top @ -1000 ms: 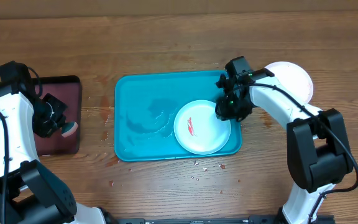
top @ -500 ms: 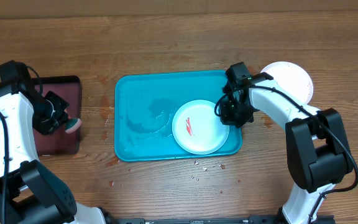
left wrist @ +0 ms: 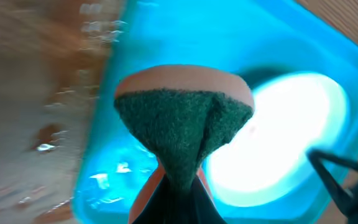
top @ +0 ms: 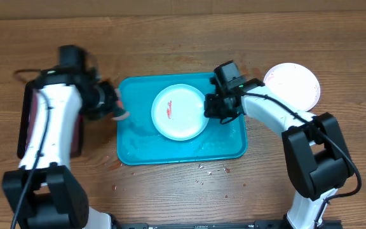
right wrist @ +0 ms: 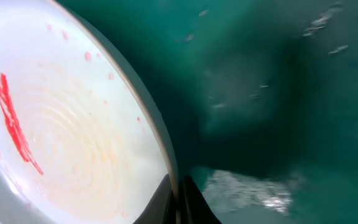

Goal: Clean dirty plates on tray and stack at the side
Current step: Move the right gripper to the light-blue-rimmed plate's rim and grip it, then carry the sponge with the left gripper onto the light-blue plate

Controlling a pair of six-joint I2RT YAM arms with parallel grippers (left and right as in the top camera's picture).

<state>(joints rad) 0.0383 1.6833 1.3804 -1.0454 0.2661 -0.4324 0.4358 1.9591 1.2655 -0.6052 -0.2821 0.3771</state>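
Right jaws on white plate (top: 183,114) (red-smeared)

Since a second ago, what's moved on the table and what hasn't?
The right fingers, pinching the smeared plate by its rim, dragged it up and left across the turquoise tray. The left fingers carried the sponge from the far left to the tray's left edge. The tray, the side plate and the red smear are unchanged.

Left fingers (left wrist: 179,208) clamped, right fingers (right wrist: 199,208) clamped, arms angled inward
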